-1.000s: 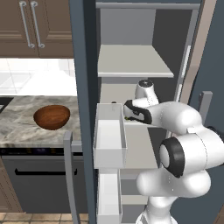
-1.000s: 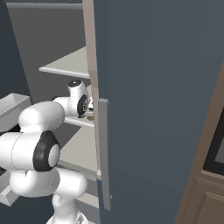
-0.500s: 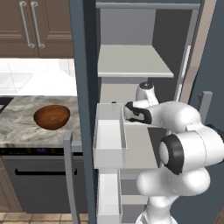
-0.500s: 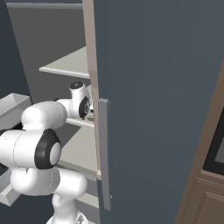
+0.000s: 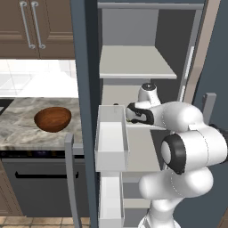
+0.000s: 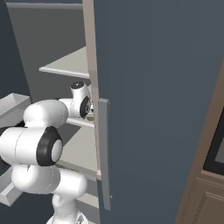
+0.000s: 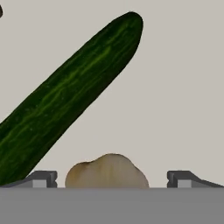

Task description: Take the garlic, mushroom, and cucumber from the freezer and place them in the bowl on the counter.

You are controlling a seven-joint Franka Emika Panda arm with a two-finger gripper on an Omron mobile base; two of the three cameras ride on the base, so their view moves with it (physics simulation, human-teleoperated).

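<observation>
In the hand view a long dark green cucumber point(image 7: 70, 92) lies slantwise on the light grey freezer shelf point(image 7: 183, 87). A pale beige lobed lump, which looks like the garlic point(image 7: 107, 170), sits low between my two fingertips point(image 7: 43, 178), apart from both. My gripper point(image 7: 113, 179) is open and wide around it. In the left base view the gripper point(image 5: 132, 114) reaches onto the middle shelf inside the slate-blue freezer point(image 5: 84, 67). The reddish-brown bowl point(image 5: 52, 119) stands on the marbled counter point(image 5: 18, 131) to the left. A bit of the mushroom shows at the top left edge of the hand view.
A white door bin point(image 5: 111, 138) juts out just left of my hand. The freezer's upper shelf point(image 5: 136, 62) hangs above the wrist. In the right base view the open right door point(image 6: 153, 100) with its grey bar handle point(image 6: 104, 153) hides part of the hand.
The hand has sunk slightly toward the shelf; the rest of the arm has shifted with it, and the scene stays as it was.
</observation>
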